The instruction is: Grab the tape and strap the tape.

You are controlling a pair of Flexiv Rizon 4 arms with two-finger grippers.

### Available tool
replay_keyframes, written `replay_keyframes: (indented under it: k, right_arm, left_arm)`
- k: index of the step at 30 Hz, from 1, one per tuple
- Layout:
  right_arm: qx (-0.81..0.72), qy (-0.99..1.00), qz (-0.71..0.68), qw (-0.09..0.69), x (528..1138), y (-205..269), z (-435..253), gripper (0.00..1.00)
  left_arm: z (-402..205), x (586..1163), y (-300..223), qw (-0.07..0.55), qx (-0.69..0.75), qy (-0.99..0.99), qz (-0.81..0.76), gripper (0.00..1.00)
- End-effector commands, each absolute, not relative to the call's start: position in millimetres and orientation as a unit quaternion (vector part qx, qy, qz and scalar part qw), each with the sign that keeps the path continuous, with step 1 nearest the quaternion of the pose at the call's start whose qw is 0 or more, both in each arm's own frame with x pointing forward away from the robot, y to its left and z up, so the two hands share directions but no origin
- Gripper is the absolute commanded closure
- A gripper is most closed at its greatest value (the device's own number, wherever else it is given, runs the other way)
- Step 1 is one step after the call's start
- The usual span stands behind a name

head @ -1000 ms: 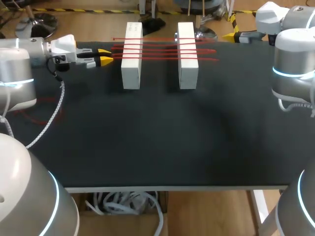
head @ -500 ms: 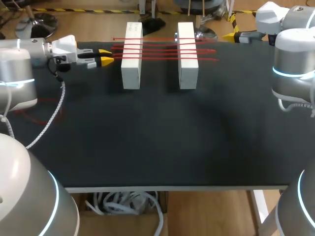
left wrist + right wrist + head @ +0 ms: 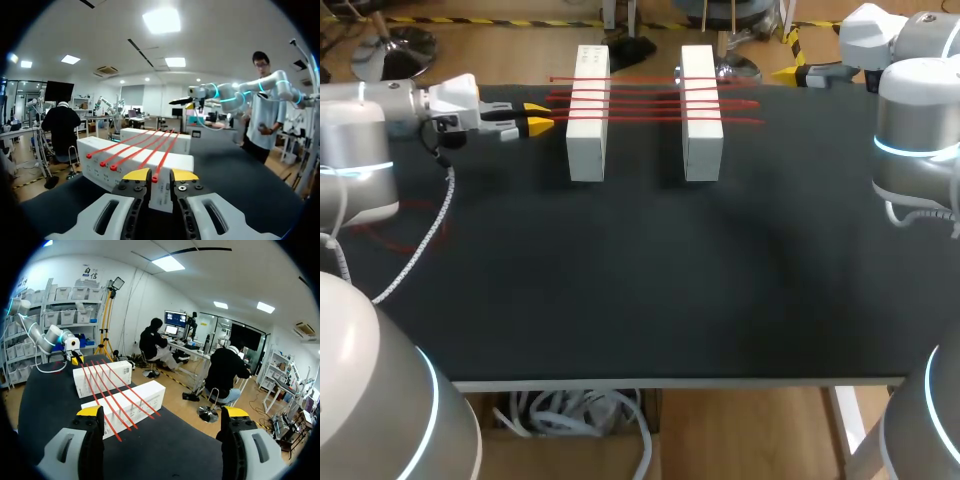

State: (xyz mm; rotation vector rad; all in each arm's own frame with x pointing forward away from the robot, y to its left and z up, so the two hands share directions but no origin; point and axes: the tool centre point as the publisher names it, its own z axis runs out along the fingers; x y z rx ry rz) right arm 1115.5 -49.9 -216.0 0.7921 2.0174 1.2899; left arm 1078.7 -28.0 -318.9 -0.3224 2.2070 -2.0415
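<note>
In the head view, five red tapes [image 3: 645,103] lie side by side across two white blocks [image 3: 588,150] at the far side of the table [image 3: 640,290]. None is lifted or strapped, so the task looks barely begun. The left gripper [image 3: 536,116] sits just beside the tapes' left ends, and the right gripper [image 3: 788,72] hangs near their other ends, holding nothing. In the left wrist view, the left gripper [image 3: 155,176] has its fingers narrowly parted. The end of the closest of the red tapes [image 3: 165,156] lies in the gap but is not yet pinched, so the grab remains to be made. In the right wrist view, the right gripper [image 3: 162,412] is spread wide and empty, with the red tapes [image 3: 112,397] on the white blocks [image 3: 142,400] ahead of it. The strapping itself is all still to do, I judge.
</note>
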Motion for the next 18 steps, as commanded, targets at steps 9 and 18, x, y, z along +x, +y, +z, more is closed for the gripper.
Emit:
replay_keyframes:
  k: [9,18]
  right_arm:
    - [0.299,0.763,0.487,0.304,1115.2,-50.6,-215.3,0.0]
    - [0.299,0.763,0.487,0.304,1115.2,-50.6,-215.3,0.0]
  left_arm:
    - [-323.2,1084.2,-29.3,0.057,-0.106,0.728,-0.675,0.78]
    - [-325.3,1084.8,-30.4,0.054,-0.108,0.727,-0.676,0.81]
